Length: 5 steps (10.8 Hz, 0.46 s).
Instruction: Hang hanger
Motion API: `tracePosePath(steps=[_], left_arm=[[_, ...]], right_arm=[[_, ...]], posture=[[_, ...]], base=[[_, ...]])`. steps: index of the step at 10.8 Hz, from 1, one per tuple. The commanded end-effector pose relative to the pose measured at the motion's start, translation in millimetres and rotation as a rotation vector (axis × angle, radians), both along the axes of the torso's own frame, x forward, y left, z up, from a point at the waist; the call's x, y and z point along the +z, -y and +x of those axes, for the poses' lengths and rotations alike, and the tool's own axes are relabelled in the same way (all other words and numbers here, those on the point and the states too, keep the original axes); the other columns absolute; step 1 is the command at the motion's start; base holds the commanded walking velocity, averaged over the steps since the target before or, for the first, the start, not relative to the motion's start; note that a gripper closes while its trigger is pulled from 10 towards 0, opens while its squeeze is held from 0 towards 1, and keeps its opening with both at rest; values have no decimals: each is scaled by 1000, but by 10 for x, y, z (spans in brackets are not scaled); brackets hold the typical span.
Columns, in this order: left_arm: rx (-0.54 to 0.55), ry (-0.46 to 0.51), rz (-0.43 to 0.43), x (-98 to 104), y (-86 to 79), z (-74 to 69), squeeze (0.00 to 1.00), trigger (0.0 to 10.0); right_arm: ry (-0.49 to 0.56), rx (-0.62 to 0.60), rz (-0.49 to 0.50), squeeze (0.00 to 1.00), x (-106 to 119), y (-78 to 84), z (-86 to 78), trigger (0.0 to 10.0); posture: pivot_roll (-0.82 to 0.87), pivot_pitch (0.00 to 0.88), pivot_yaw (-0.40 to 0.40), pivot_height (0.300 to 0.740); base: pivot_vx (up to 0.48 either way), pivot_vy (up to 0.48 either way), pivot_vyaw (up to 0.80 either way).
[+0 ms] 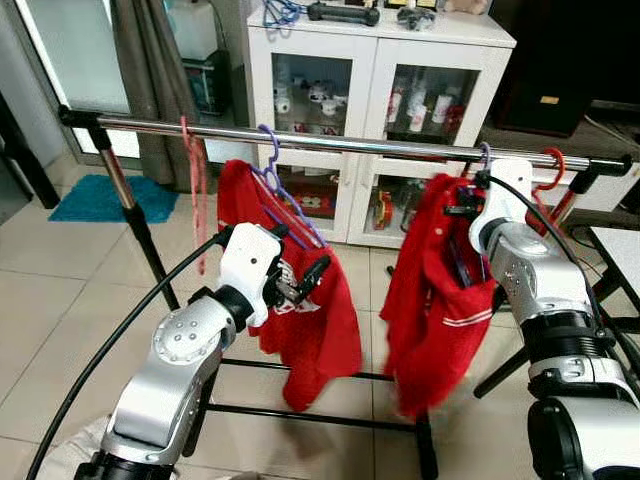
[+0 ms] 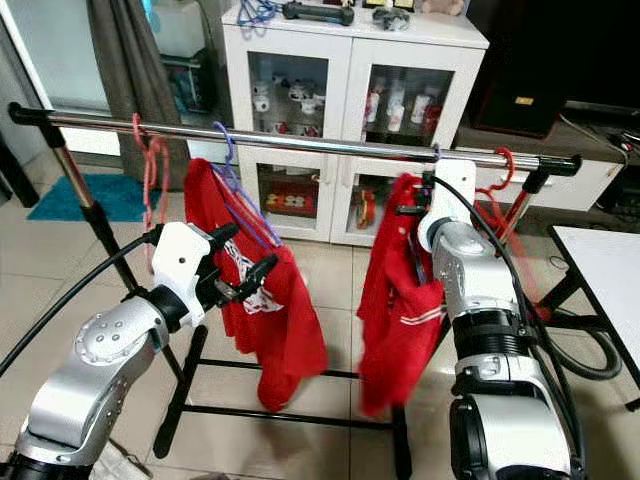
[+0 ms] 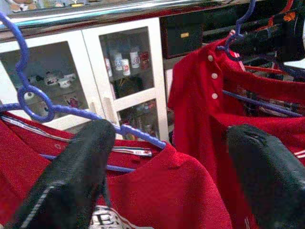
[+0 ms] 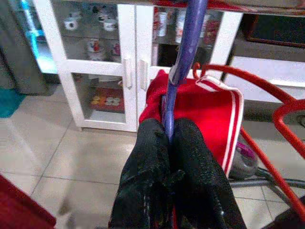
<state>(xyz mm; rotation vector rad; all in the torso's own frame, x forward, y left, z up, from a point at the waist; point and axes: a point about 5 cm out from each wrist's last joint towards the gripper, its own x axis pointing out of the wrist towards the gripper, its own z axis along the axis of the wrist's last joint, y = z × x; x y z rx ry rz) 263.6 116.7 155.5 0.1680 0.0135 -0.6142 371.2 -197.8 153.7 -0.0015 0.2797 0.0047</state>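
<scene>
Right now the purple hanger with its red shirt is pinched by the right gripper at the rail; release is needed next. Left gripper is held apart, idle.

chrome clothes rail spans the frame on black stands. purple plastic hanger hooked over rail at left-centre, carrying red T-shirt. left gripper just in front of that shirt, fingers apart. second red shirt hangs at right; right gripper against its collar. white glass-door cabinet behind.
</scene>
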Motion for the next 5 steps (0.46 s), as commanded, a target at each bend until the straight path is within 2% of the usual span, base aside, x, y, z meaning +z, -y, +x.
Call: tracePosePath(steps=[1,2,4,5], left_arm=[[-13,2,16,14,19,9,1000,10000],[0,4,22,14,8,18,1000,10000],[73,16,44,11,-65,44,1000,10000],[131,13,60,7,-146,53,1000,10000]], right_arm=[[-36,23,6,0,-71,-26,-11,10000],[14,32,40,1000,-21,-6,-28,10000],[88,92,2,1000,128,56,-149,10000],[115,174,-25,1000,259,87,-337,10000]], posture=[[84,0,-28,740],[86,0,-25,740],[90,0,-27,740],[94,0,-27,740]], base=[[0,0,0],[0,0,0],[0,0,0],[0,0,0]])
